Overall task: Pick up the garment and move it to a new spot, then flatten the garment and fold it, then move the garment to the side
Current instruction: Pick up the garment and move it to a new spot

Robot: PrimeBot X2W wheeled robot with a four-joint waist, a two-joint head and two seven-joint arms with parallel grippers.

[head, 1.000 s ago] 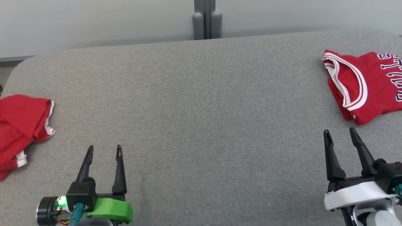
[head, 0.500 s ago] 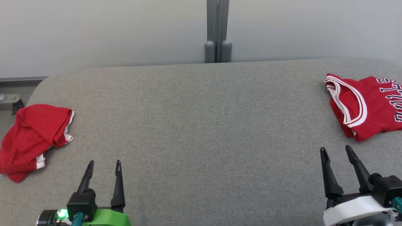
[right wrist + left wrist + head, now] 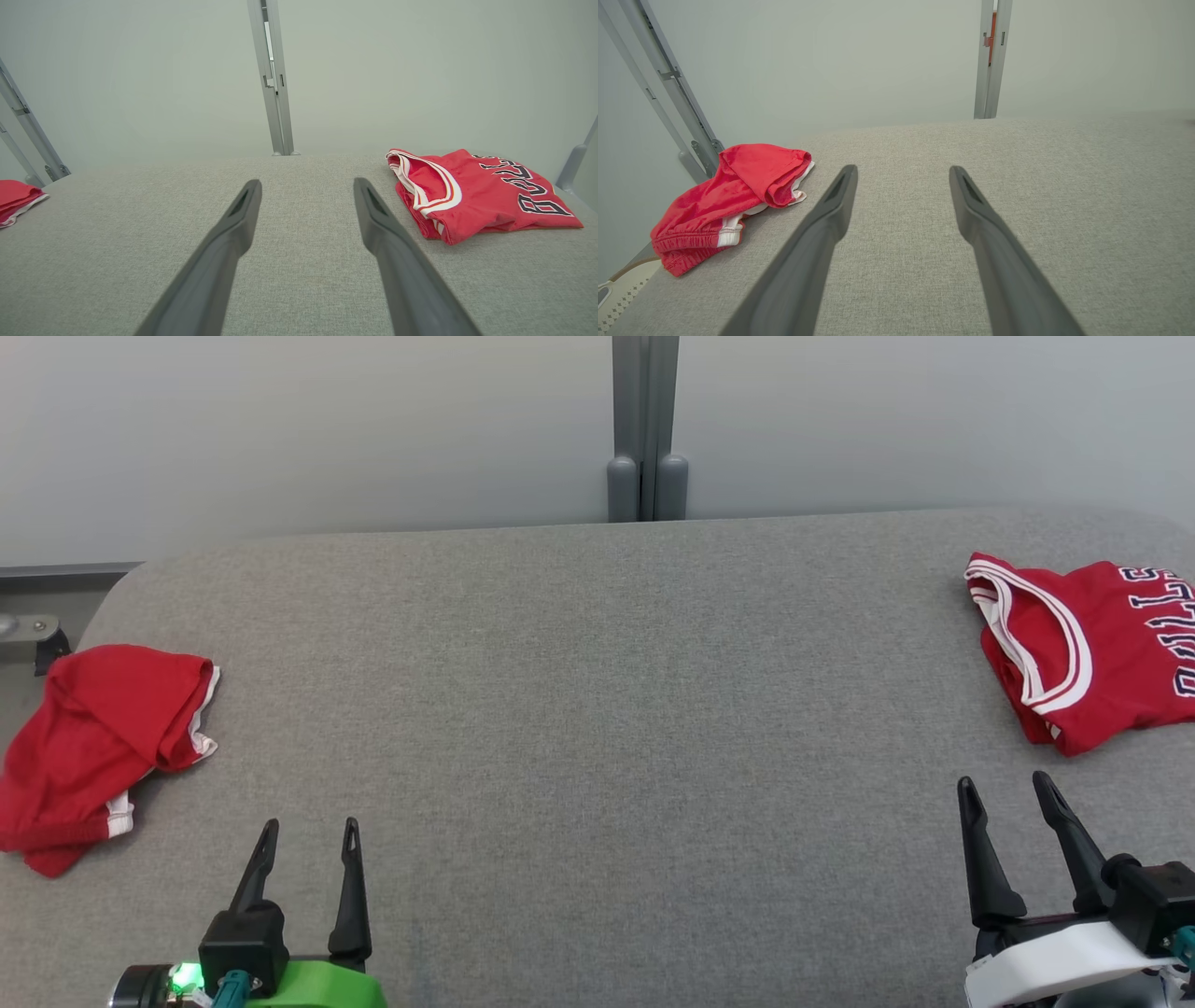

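Shorts (image 3: 103,747), red with white trim, lie crumpled in a loose heap at the far left edge of the gray cloth-covered desk (image 3: 597,709), one side folded over itself and a white stripe showing at the hem. In the left wrist view the shorts (image 3: 733,196) sit ahead and to the left of the fingers, near the rounded corner of the desk and close to a slanted metal frame bar (image 3: 672,93). The left gripper (image 3: 311,823) hovers over the near edge of the desk, well apart from the shorts, its jaws spread wide with nothing between them; a green light (image 3: 184,977) glows on its wrist. Seen along its own fingers, the left gripper (image 3: 903,170) points across bare gray cloth. On the opposite side, the right gripper (image 3: 1005,781) also hangs over the near edge, its jaws spread and empty, fingers aimed up the desk. Just beyond it rests a red jersey (image 3: 1102,653), folded into a neat block at the far right edge, its white-banded neckline turned toward the middle of the desk and dark outlined lettering running across the top. The right wrist view shows the jersey (image 3: 476,196) to the right of the right gripper (image 3: 307,183), not touching it. A gray metal post (image 3: 644,429) stands behind the desk against a pale wall (image 3: 280,429).
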